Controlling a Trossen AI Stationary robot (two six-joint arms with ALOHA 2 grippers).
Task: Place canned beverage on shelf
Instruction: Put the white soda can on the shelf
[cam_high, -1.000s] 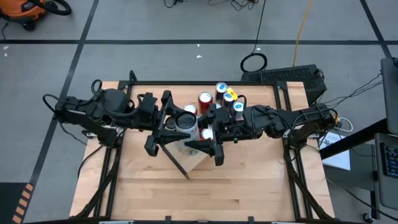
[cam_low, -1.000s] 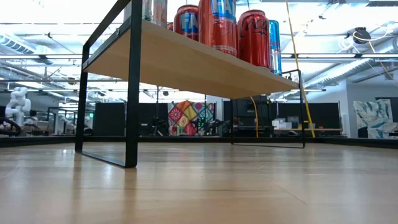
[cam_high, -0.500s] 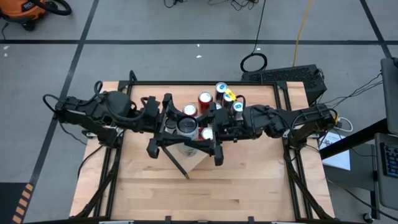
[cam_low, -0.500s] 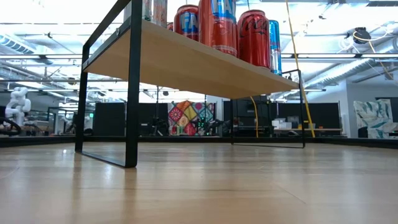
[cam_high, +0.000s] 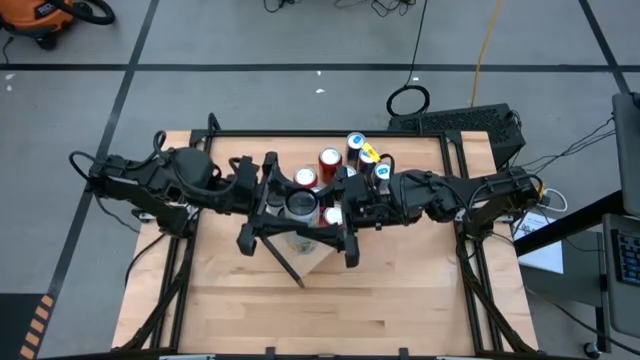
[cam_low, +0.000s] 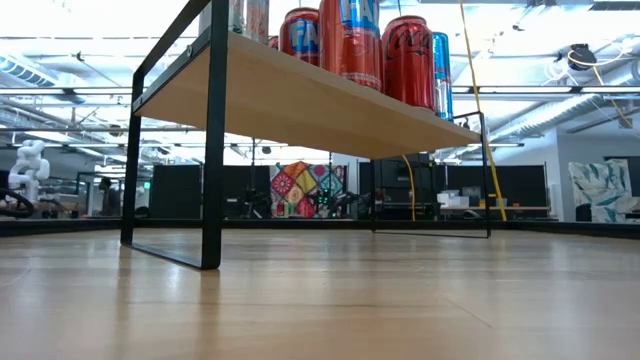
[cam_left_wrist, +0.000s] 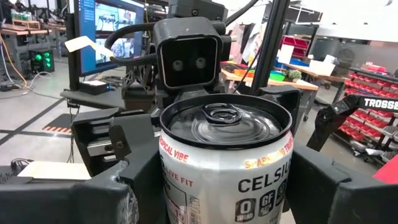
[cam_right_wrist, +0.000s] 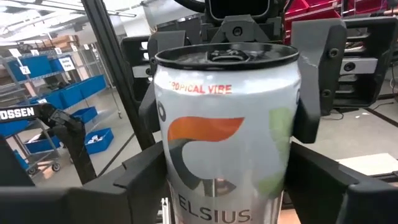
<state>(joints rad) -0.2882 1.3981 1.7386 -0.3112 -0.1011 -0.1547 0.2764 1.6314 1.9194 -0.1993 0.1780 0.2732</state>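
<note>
**A:** left gripper (cam_high: 272, 203) has its fingers (cam_left_wrist: 140, 186) clamped on both sides of the white Celsius can (cam_left_wrist: 227, 162), pull tab up, can upright. Right gripper (cam_high: 330, 212) is on the same can from the other side, its dark fingers (cam_right_wrist: 146, 177) hugging the can wall too. So both are grasping that one can, facing each other across it.

**B:** where is it relative to the shelf (cam_low: 300, 100) though?

**A:** overhead view, the can's dark top (cam_high: 298, 203) sits right above the shelf's front-left end, just beside the red cans (cam_high: 329, 160) already standing there. Can't tell whether its base is touching the board or not.

**B:** what else is on the shelf?

**A:** low view shows a row of red cans (cam_low: 408, 62) upright on the board, a blue one (cam_low: 442, 75) past them toward the shelf's far end. Black brackets (cam_low: 214, 140) at each end hold the board up off the wooden tabletop (cam_low: 330, 300). Overhead there's also a blue-topped can (cam_high: 369, 152) near the shelf's back edge.
</note>
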